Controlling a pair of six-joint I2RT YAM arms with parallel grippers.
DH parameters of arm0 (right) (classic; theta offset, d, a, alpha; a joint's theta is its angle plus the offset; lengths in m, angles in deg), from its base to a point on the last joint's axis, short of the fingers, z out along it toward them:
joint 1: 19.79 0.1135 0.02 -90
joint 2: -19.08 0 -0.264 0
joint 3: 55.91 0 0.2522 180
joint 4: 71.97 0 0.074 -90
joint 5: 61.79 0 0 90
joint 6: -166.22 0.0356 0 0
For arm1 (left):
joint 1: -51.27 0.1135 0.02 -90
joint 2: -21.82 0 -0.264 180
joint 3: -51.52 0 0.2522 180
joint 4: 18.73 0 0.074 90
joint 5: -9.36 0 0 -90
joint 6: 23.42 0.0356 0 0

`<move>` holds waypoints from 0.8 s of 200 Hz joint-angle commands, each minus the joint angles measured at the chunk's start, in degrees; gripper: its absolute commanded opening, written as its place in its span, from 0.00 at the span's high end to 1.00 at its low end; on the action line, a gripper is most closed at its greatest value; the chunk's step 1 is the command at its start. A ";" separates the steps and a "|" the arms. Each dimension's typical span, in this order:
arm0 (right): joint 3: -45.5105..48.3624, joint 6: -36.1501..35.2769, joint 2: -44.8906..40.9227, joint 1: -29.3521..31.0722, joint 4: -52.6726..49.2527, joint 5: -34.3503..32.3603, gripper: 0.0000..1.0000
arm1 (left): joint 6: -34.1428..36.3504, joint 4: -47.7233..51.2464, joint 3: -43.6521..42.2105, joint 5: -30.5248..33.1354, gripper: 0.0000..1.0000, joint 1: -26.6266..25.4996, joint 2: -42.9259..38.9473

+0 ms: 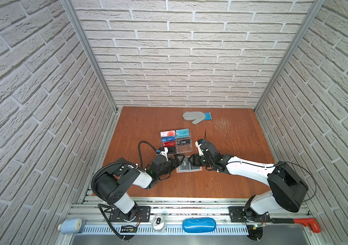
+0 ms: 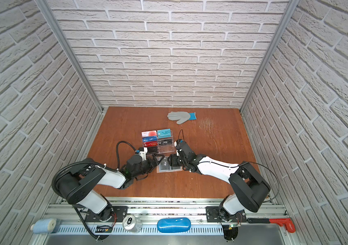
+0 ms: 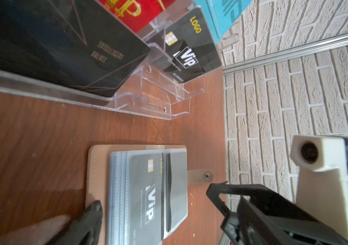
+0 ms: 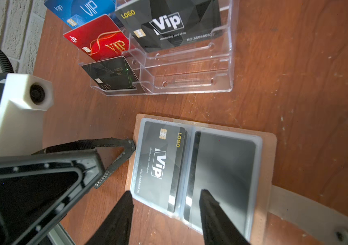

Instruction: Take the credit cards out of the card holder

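Note:
The tan card holder (image 1: 196, 169) (image 4: 268, 148) lies open on the table with its strap out to one side. A black VIP credit card (image 4: 160, 161) (image 3: 145, 191) sits in one clear sleeve, and a second dark card (image 4: 224, 169) in the facing page. My right gripper (image 4: 166, 202) (image 1: 190, 162) is open; one fingertip (image 4: 126, 203) is over the table by the holder's corner, the other over the facing page. My left gripper (image 1: 177, 160) is open wide, and one finger (image 3: 93, 214) is at the holder's opposite tan edge.
Just behind the holder, a clear acrylic tiered stand (image 1: 184, 150) (image 4: 190, 84) holds red, blue, teal, black and white cards. A grey glove (image 1: 197, 116) lies at the back. A can (image 1: 158, 221), a blue case (image 1: 198, 224) and a red clamp (image 1: 306, 222) sit on the front rail.

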 commanded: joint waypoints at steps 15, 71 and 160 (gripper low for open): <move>2.30 1.43 3.06 -1.20 9.69 5.47 0.49 | 0.00 -3.76 -1.39 1.06 0.02 0.05 -0.24; 3.58 2.71 8.36 -2.39 17.12 9.80 0.54 | -0.65 -5.75 -2.18 0.98 0.02 0.33 1.29; 6.37 4.94 11.18 -3.27 24.53 12.82 0.58 | -1.44 -8.96 -2.46 0.26 0.02 0.83 4.85</move>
